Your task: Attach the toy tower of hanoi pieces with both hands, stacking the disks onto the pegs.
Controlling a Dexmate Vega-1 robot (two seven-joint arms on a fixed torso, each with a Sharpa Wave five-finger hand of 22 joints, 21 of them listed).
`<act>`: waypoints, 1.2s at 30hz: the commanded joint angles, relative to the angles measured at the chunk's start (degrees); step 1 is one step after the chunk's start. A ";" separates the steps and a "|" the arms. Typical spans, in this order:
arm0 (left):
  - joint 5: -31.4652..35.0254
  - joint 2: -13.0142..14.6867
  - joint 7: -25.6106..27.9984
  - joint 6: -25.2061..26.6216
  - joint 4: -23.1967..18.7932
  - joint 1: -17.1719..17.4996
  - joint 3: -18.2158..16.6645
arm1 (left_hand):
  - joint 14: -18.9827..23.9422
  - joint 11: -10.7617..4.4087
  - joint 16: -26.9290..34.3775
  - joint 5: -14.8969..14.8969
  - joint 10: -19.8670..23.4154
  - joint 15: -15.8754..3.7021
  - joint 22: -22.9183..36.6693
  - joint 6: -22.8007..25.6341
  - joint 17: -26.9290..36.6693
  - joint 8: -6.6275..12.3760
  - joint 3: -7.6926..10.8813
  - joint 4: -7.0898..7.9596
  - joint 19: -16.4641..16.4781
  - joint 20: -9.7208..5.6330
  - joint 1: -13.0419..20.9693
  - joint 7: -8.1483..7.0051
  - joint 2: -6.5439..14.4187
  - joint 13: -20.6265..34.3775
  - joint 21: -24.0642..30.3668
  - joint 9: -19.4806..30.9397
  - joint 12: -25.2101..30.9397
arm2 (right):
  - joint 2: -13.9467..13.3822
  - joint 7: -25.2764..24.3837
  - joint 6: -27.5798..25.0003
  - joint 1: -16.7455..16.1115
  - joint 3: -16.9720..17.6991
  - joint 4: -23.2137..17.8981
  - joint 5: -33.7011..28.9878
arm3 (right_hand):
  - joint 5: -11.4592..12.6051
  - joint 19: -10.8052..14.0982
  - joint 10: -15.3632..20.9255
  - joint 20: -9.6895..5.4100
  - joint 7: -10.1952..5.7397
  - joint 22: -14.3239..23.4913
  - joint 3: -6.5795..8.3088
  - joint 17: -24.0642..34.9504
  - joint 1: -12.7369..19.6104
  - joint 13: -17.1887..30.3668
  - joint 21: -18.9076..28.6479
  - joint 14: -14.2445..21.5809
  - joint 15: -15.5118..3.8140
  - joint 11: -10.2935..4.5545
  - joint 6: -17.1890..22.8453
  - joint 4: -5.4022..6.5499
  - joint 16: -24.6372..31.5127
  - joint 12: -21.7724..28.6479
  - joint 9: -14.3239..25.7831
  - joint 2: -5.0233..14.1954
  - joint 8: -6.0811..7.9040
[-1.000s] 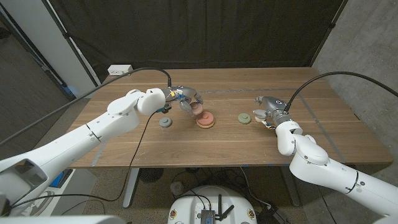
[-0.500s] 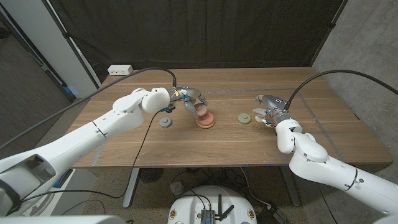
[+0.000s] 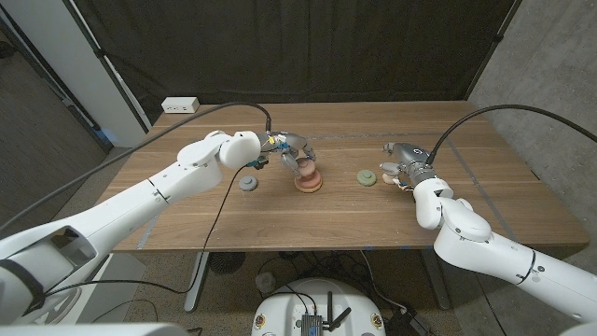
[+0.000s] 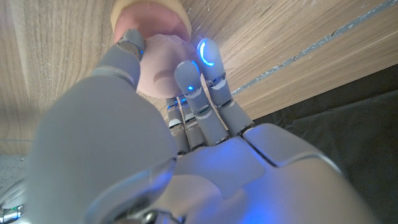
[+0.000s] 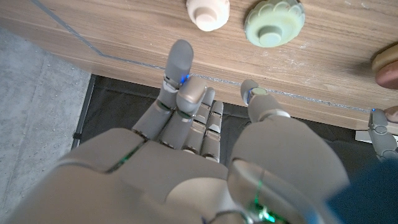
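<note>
My left hand (image 3: 291, 152) grips a pale pink piece (image 3: 306, 168) directly over a terracotta disk (image 3: 309, 184) at mid table; whether the two touch I cannot tell. In the left wrist view the fingers (image 4: 189, 81) wrap the pink piece (image 4: 163, 59), with the terracotta disk (image 4: 151, 11) just beyond it. A grey disk (image 3: 247, 184) lies beside the left forearm. A green disk (image 3: 367, 176) and a small cream piece (image 3: 386, 169) lie by my right hand (image 3: 405, 165). The right hand (image 5: 199, 124) holds nothing, its fingers apart and short of the cream piece (image 5: 208, 12) and green disk (image 5: 273, 22).
A white power strip (image 3: 180, 105) sits at the table's far left corner. Black curtain hangs behind the table (image 3: 280, 219). Cables run from both wrists out past the table's left and right sides.
My left hand has carried the pink piece rightwards and down, from beside the terracotta disk to right over it. The right hand has stayed put.
</note>
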 commanded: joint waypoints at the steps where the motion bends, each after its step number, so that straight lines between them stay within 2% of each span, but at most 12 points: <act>1: -0.01 -1.67 -0.90 -0.80 2.53 -1.32 1.61 | 0.78 -6.45 -0.26 0.33 6.97 -0.68 0.10 0.47 0.50 0.17 -0.35 0.11 0.56 -6.28 -0.35 0.09 0.09 7.80 0.21 0.25 0.13 | -0.17 -0.57 -0.16 -0.15 0.20 -0.03 0.50 | 0.57 0.49 0.32 -4.04 0.09 0.11 0.42 0.08 0.02 0.34 -0.02 0.17 -2.02 -0.01 0.58 -0.14 0.17 0.27 0.00 0.42 -0.21; 36: -0.79 -3.38 -1.30 -0.70 5.89 -2.70 3.94 | 0.68 -6.29 -1.36 0.40 7.06 -0.69 0.09 0.67 0.95 -0.44 -0.66 -0.08 0.56 -6.30 -0.03 0.17 0.40 8.24 0.17 0.42 -0.40 | -0.62 -1.38 0.38 -0.65 0.60 -0.10 1.68 | 0.74 0.58 0.60 -4.03 0.07 0.13 0.59 0.42 -0.28 0.45 -0.09 0.52 -1.98 0.12 0.83 -0.09 0.67 0.24 -0.01 0.48 -0.21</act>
